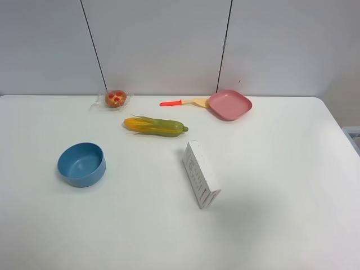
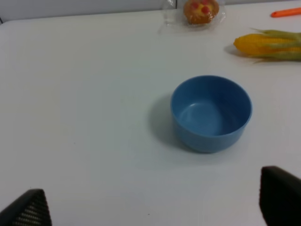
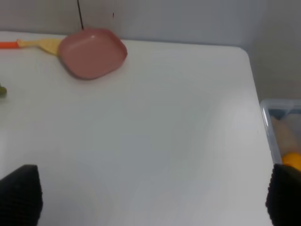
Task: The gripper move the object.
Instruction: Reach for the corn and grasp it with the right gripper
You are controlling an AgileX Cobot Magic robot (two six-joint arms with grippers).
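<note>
- The toy corn cob (image 1: 156, 126) lies flat on the white table (image 1: 270, 225), in the far middle part of the exterior high view. Its yellow kernel end points to that view's left and its green husk end to the right.
- Nothing touches the cob. A pastry in a clear wrapper (image 1: 116, 99) sits behind it to the left, and a white box (image 1: 201, 174) lies nearer the camera to its right, well apart from it.
- The white box rests at a slant near the table's middle, with small print on its narrow face.
- A blue bowl (image 1: 81, 177) stands empty on the left side of the table, apart from the cob.
- A pink plate (image 1: 229, 104) sits near the far edge, with an orange-handled spatula (image 1: 183, 102) beside it; the pale blade meets the plate's rim.
- The left gripper (image 2: 153, 205) hovers above the table with its claw spread wide: the two dark fingertips (image 2: 29, 209) show only at the frame's corners, with nothing between them.
- The left wrist view looks past the bowl (image 2: 207, 139) to the cob (image 2: 270, 45), the pastry (image 2: 201, 10) and the spatula's handle (image 2: 285, 12).
- The right gripper (image 3: 151, 195) is likewise spread apart, its ribbed black fingertips (image 3: 19, 195) set wide and holding nothing.
- The right wrist view shows the plate (image 3: 91, 52), the spatula (image 3: 33, 44) and a clear plastic bin (image 3: 265, 122) just off the table's edge, with something orange inside that is too blurred to name.
</note>
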